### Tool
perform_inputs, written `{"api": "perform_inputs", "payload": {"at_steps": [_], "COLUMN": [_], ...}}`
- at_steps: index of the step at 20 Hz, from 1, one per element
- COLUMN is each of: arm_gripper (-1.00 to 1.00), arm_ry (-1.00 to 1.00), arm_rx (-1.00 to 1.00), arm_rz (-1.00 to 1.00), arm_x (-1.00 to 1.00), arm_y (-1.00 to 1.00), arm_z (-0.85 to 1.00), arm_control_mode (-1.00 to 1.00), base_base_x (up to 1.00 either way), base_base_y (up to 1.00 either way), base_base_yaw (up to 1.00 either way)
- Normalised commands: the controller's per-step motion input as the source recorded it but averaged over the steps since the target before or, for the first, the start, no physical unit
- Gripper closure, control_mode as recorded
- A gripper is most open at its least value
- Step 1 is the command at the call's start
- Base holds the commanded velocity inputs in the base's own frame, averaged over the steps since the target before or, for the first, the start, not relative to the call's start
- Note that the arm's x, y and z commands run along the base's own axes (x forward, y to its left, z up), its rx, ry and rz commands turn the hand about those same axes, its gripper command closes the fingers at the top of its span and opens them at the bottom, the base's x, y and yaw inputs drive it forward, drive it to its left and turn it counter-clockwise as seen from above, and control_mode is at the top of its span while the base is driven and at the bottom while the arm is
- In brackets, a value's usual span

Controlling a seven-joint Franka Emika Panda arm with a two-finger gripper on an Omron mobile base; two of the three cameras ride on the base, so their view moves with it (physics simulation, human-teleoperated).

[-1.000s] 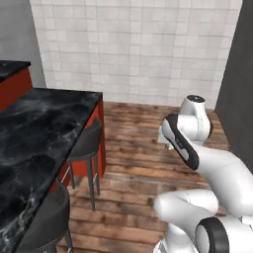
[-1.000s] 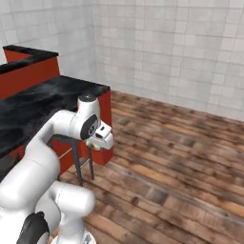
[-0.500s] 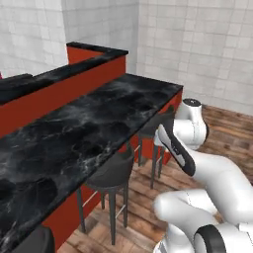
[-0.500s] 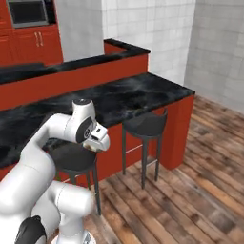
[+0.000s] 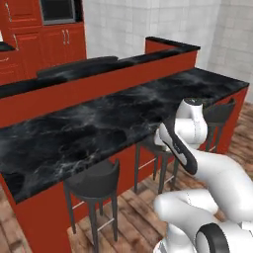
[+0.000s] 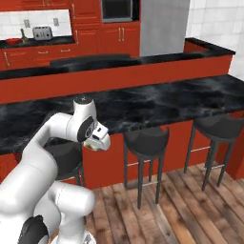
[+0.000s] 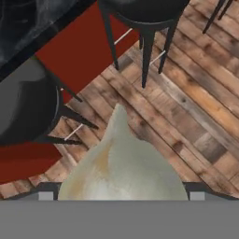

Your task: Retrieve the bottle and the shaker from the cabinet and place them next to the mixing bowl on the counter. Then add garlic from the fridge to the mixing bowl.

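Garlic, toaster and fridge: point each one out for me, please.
garlic [image 7: 122, 172], hand view, on the bulb's rounded front below its pointed tip.
toaster [image 6: 42, 33], right base view, on its silver side.
fridge [image 6: 164, 26], not in view now.

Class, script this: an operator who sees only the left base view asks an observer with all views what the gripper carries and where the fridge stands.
Operator: Is the gripper carrying anything?
Observer: Yes. The hand view shows a whitish-cream garlic bulb held at it, above the wooden floor.
Operator: Where is the fridge?
Observer: It is not in view now.
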Motion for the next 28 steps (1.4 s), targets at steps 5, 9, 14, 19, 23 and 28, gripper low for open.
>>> {"api": "perform_inputs", "payload": {"at_steps": [5, 9, 14, 19, 23, 28], "arm_gripper": [1.0, 1.0, 1.0, 1.0, 1.0, 1.0], "arm_ry": [0.0, 0.0, 0.0, 0.0, 0.0, 0.0], "arm_rx": [0.0, 0.0, 0.0, 0.0, 0.0, 0.0], "arm_rz": [0.0, 0.0, 0.0, 0.0, 0.0, 0.0], "arm_x": [0.0, 0.0, 0.0, 0.0, 0.0, 0.0], "arm_y": [0.0, 0.0, 0.0, 0.0, 0.0, 0.0], "arm_z": [0.0, 0.0, 0.0, 0.0, 0.0, 0.0], "arm_control_mode": [1.0, 1.0, 1.0, 1.0, 1.0, 1.0], "base_base_x": [-0.4, -0.13, 0.05, 0.34, 0.7, 0.88], "base_base_y": [1.0, 1.0, 1.0, 1.0, 1.0, 0.52], "base_base_yaw": [0.41, 0.28, 0.22, 0.29, 0.42, 0.24]}}
